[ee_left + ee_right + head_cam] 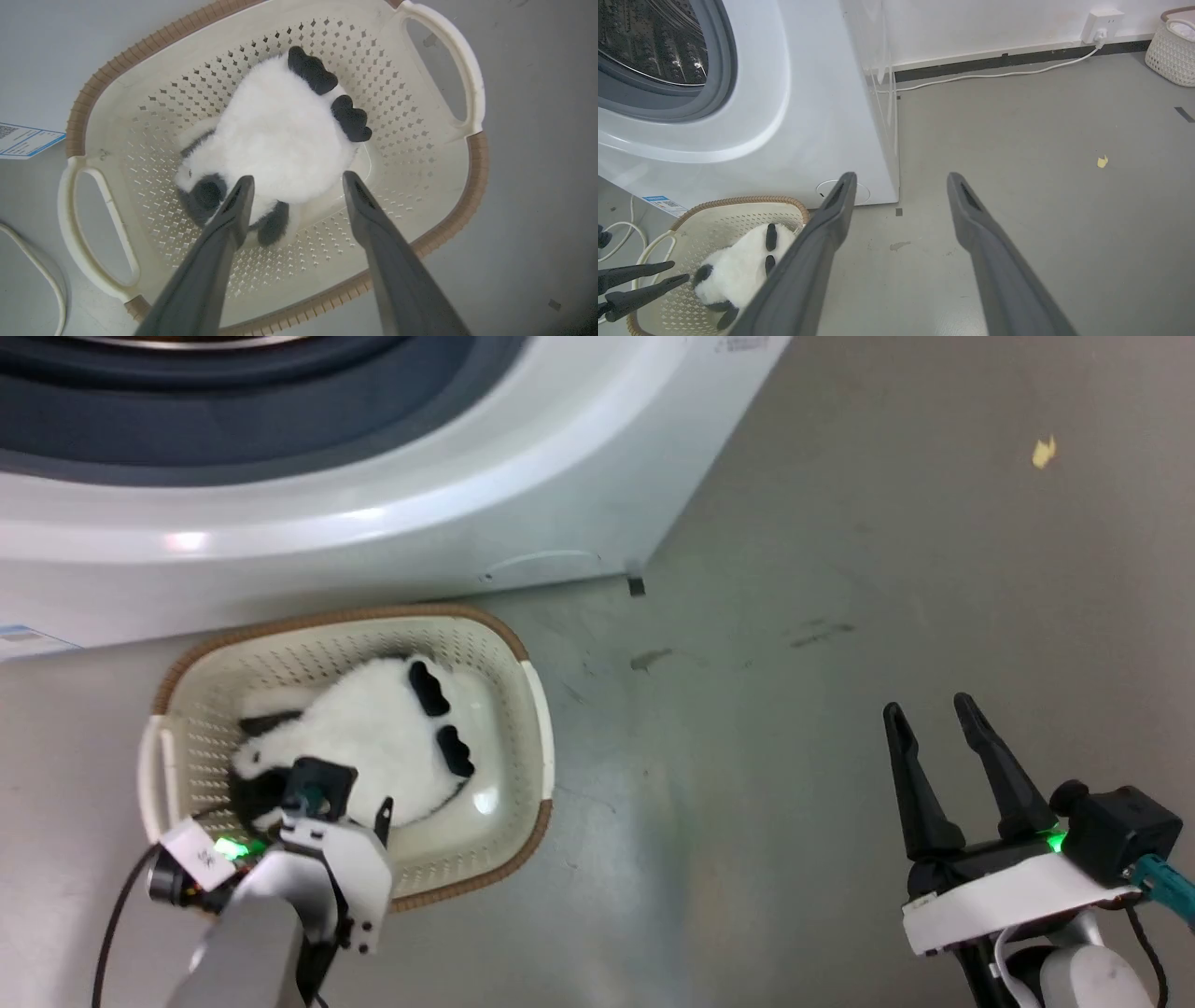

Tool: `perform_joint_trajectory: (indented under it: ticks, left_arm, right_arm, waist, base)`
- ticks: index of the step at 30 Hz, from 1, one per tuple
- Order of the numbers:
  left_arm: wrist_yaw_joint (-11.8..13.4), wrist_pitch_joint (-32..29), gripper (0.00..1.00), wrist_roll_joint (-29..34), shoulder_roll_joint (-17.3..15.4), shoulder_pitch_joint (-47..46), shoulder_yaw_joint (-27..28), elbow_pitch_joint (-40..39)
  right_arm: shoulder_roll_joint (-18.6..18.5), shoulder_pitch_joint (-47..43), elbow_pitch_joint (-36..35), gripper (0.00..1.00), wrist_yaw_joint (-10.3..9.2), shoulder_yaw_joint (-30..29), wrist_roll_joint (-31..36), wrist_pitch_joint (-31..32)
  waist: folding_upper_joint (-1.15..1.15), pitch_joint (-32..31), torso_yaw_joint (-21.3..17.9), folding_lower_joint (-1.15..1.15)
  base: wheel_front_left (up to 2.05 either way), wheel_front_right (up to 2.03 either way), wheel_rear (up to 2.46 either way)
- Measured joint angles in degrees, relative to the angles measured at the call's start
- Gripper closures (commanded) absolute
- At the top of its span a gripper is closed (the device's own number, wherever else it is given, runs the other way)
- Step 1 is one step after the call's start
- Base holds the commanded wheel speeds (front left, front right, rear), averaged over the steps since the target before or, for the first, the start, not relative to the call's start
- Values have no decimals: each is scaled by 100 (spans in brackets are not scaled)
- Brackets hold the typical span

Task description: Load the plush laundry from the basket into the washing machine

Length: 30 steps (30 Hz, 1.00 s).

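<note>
The plush laundry (373, 733), a white toy with black limbs, lies in the basket (373, 614) on the floor in front of the washing machine (420, 504). My left gripper (297, 179) hangs open well above the plush (280, 140), fingers pointing down over the end nearest me. It does not touch the fur. In the right wrist view the steel drum (654, 42) shows behind the grey seal (691, 105), with the basket (738, 201) below. My right gripper (929, 705) is open and holds nothing, off to the right over bare floor.
A yellow scrap (1043, 451) lies on the grey floor at the far right. A wall socket (1104, 21) feeds a white cable along the skirting, and another woven basket (1171, 51) stands in the corner. A loose cable (28, 261) lies left of the basket.
</note>
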<state>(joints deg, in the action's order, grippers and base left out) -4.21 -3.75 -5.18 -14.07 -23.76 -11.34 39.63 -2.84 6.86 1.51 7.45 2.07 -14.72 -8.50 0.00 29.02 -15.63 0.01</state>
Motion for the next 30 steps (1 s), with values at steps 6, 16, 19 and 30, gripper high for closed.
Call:
perform_joint_trajectory:
  ticks: [6, 16, 19, 30]
  left_arm:
    - [-26, -90, 0, -13, -191, -436, -131, 318]
    - [-60, -442, 0, -179, -423, -1191, -328, 896]
    - [-101, -591, 0, -144, -531, -1421, -467, 1074]
    - [-48, -835, 0, -122, -792, -2169, -832, 1627]
  right_arm:
    - [0, 71, 18, 0, 0, 10, -162, -71]
    - [0, 170, 36, 0, 0, 25, -419, -181]
    - [0, 214, 38, 0, 0, 44, -512, -225]
    - [0, 321, 48, 0, 0, 168, -837, -343]
  waist:
    - [0, 314, -146, 0]
    - [0, 821, -341, 0]
    - [0, 966, -403, 0]
    - [0, 1511, -616, 0]
  base:
    - [0, 0, 0]
    - [0, 0, 0]
    - [0, 0, 0]
    - [0, 0, 0]
